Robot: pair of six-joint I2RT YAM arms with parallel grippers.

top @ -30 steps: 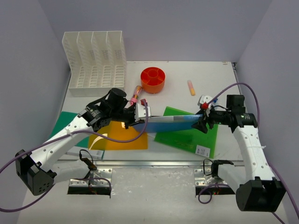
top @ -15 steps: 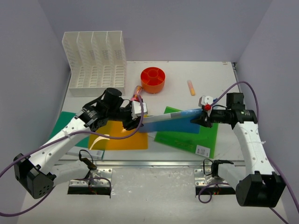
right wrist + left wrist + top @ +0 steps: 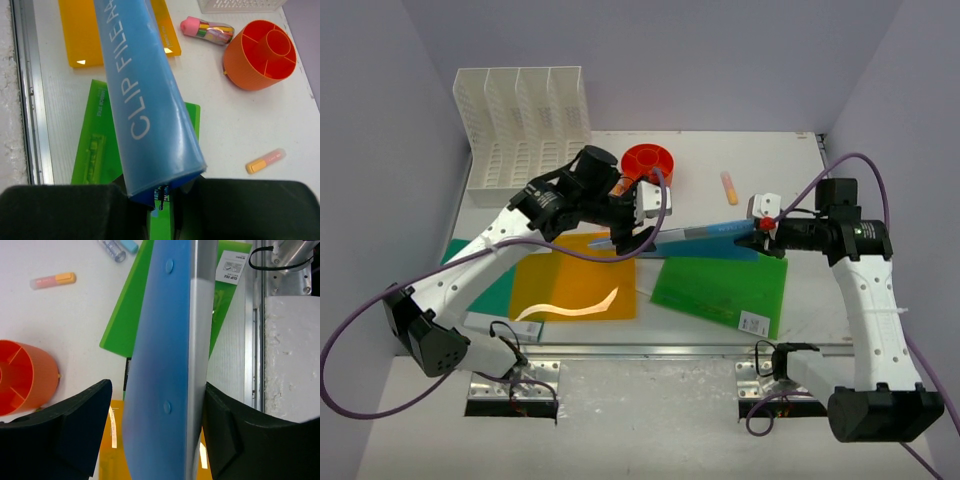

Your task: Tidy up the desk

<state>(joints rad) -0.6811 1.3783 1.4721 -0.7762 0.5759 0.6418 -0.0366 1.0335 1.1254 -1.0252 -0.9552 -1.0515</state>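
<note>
A blue clip file is held over the middle of the white desk, bridging two robot arms. Its long axis runs left to right across the frame and rises slightly toward the right. The right gripper is pinched tight on the file's right-hand end, which the wrist view shows wedged between its fingers. The left gripper straddles the opposite end with its jaws spread wide, a clear gap showing on one side, so the right arm alone appears to carry the load. Beneath the file, a green folder lies flat at lower right of centre and an orange folder at lower left. The white slotted file rack stands at upper left, beyond the file's left end and nearer the left arm. An orange round pen holder sits just behind the left gripper, and a highlighter lies farther right. If the file is bound for the rack, it would likely have to travel end-first up and to the left, away from the one gripper holding it.
</note>
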